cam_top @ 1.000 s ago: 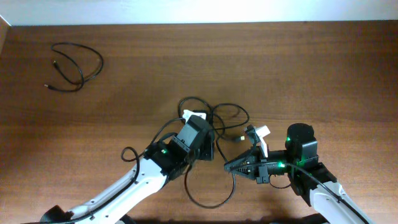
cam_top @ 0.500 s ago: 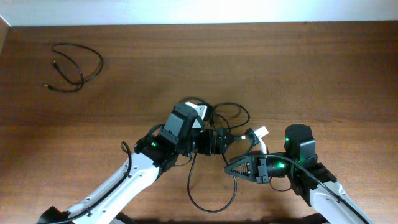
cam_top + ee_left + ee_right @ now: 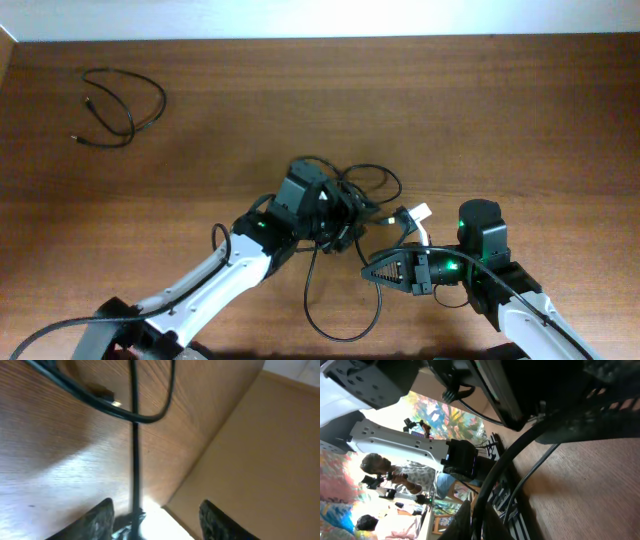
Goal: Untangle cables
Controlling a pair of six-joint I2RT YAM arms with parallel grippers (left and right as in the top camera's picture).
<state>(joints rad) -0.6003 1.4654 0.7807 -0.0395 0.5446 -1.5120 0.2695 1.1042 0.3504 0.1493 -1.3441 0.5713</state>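
Two black cables lie tangled (image 3: 362, 184) at the table's middle, with one long loop (image 3: 340, 318) hanging toward the front edge. A third cable (image 3: 122, 105) lies alone at the far left. My left gripper (image 3: 345, 220) is well above the tangle and open. In the left wrist view a cable strand (image 3: 134, 455) runs between its fingers (image 3: 160, 522), close to the left one. My right gripper (image 3: 369, 268) is just right of the loop, shut on a cable strand (image 3: 506, 462) that passes between its fingers (image 3: 481, 521).
The wooden table (image 3: 520, 120) spreads to the back and right. The small white tab (image 3: 421, 211) by the tangle is part of my right gripper's camera mount. The table's far edge meets a pale wall (image 3: 300, 18).
My left gripper has swung up and right, from beside the loop to over the tangle, turning as it went. The tangle has hardly changed. My right gripper has shifted slightly and keeps its hold.
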